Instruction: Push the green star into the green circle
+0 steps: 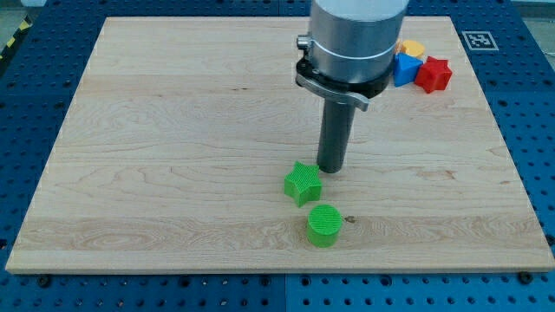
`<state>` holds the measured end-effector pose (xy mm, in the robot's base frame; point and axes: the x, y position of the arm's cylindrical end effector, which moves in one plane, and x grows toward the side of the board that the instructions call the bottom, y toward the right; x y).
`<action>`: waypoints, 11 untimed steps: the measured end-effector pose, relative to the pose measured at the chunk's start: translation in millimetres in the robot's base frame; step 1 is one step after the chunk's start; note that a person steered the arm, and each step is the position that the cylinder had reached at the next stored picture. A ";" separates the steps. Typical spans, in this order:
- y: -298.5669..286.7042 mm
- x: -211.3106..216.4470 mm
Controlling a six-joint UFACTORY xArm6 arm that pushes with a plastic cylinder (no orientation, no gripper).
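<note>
The green star [303,183] lies on the wooden board [173,156] a little below the middle. The green circle [324,225] is a short round block just below and to the right of the star, with a small gap between them. My tip [330,169] is the lower end of the dark rod and rests on the board just above and right of the star, at or very near its upper right point.
A blue block [406,69], a red star [434,74] and an orange block [411,48] cluster near the board's top right corner, partly behind the arm's grey body [355,39]. A black-and-white marker [478,40] is at the top right corner.
</note>
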<state>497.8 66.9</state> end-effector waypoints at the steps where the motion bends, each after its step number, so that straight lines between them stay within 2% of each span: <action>1: 7.2 0.9; 2: -18.9 2.4; 9: -46.1 -0.4; 11: -49.6 41.4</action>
